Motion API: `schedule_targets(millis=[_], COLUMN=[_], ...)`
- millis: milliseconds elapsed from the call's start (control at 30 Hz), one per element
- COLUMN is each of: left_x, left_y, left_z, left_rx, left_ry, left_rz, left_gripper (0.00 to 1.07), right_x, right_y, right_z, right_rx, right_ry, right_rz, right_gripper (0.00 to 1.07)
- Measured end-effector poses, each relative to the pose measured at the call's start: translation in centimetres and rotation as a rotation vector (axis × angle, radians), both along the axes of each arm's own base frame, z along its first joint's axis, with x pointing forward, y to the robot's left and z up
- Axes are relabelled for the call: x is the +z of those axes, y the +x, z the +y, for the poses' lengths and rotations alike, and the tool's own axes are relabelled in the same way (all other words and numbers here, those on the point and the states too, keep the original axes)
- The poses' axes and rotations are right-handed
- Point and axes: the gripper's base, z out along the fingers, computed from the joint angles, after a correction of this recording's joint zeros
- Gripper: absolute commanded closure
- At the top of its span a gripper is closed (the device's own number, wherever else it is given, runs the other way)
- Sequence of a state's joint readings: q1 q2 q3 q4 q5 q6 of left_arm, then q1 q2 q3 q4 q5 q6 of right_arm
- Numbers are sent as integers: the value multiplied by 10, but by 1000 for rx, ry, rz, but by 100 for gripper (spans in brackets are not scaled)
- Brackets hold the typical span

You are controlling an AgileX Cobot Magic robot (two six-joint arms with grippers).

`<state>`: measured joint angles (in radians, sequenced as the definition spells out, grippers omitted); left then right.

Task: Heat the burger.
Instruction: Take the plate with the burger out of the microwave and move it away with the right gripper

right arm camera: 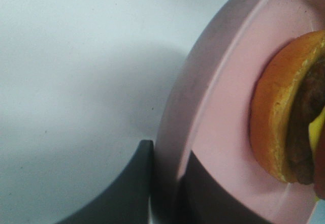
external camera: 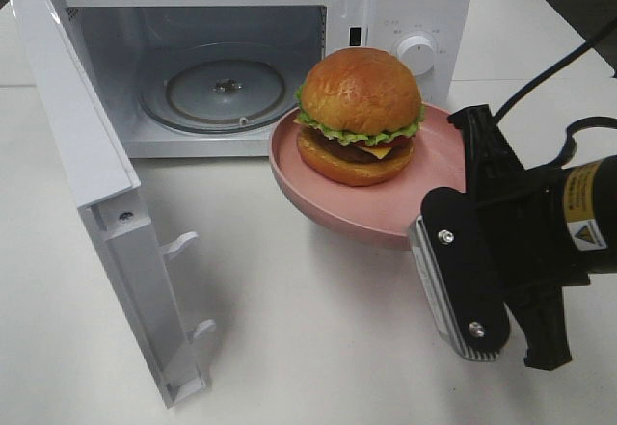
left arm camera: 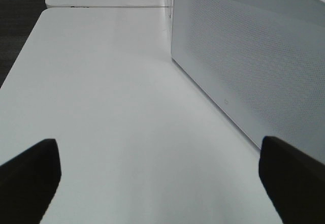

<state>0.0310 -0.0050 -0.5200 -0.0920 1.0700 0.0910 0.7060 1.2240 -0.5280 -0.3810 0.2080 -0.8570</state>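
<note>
- The right hand (right arm camera: 165,183) is pinched shut on the rim of the pink plate (external camera: 328,194), one finger (right arm camera: 122,188) under the rim and one on top.
- The left hand (left arm camera: 162,178) is spread wide with nothing in it, low over the white tabletop (left arm camera: 111,107) beside the microwave's dotted door.
- A yellow warning sticker (external camera: 581,215) sits on the right arm; its tiny words are too small to read. The marks around the microwave's knob (external camera: 416,54) are too small to read as well.
- There is one burger (external camera: 359,117), one plate, one microwave (external camera: 241,59) with one knob, and one glass tray (external camera: 227,92) inside it.
- The burger sits in the middle of the plate, just past the right hand's fingers and not touching them.
- The plate is held up off the tabletop, tipped a little, right in front of the microwave's open mouth. The door (external camera: 96,203) swings out to the left.
</note>
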Motion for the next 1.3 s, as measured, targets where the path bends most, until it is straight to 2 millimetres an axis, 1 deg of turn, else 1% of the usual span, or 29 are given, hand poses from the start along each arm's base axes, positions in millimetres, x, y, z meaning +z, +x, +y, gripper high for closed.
schedule_targets(millis=[33,133,200,267,300,333,467,567,633,667,700,767,900,1100,1233,1267,1300], left_x=[0,0,0,0,0,0,0,0,0,0,0,0,0,0,0,0,0], left_y=[0,0,0,0,0,0,0,0,0,0,0,0,0,0,0,0,0], left_z=[0,0,0,0,0,0,0,0,0,0,0,0,0,0,0,0,0], left_rx=[0,0,0,0,0,0,0,0,0,0,0,0,0,0,0,0,0], left_ry=[0,0,0,0,0,0,0,0,0,0,0,0,0,0,0,0,0], left_rz=[0,0,0,0,0,0,0,0,0,0,0,0,0,0,0,0,0], left_gripper=[8,8,8,8,8,8,8,8,8,8,8,8,8,8,8,8,8], right_x=[3,4,8,10,12,12,17,17,21,21,22,23,26,27,26,26,25], right_y=[-5,-7,-18,-20,-25,-25,-36,-38,-46,-46,-49,-50,-57,-58,-59,-59,-59], right_z=[-5,-8,-18,-21,-26,-26,-39,-41,-50,-50,-55,-56,-66,-73,-79,-79,-82], right_rx=[-6,-9,-20,-23,-32,-32,-58,-64,-100,-100,-122,-135,-184,-239,-337,-337,-387], right_ry=[0,0,1,2,-5,-5,-17,-18,-7,-7,-10,-5,-26,-44,-58,-58,-57], right_rz=[-6,-9,-21,-26,-30,-30,-36,-37,-51,-51,-49,-47,-45,-47,-23,-23,-18], right_gripper=[107,107,107,107,107,107,107,107,107,107,107,107,107,107,107,107,107])
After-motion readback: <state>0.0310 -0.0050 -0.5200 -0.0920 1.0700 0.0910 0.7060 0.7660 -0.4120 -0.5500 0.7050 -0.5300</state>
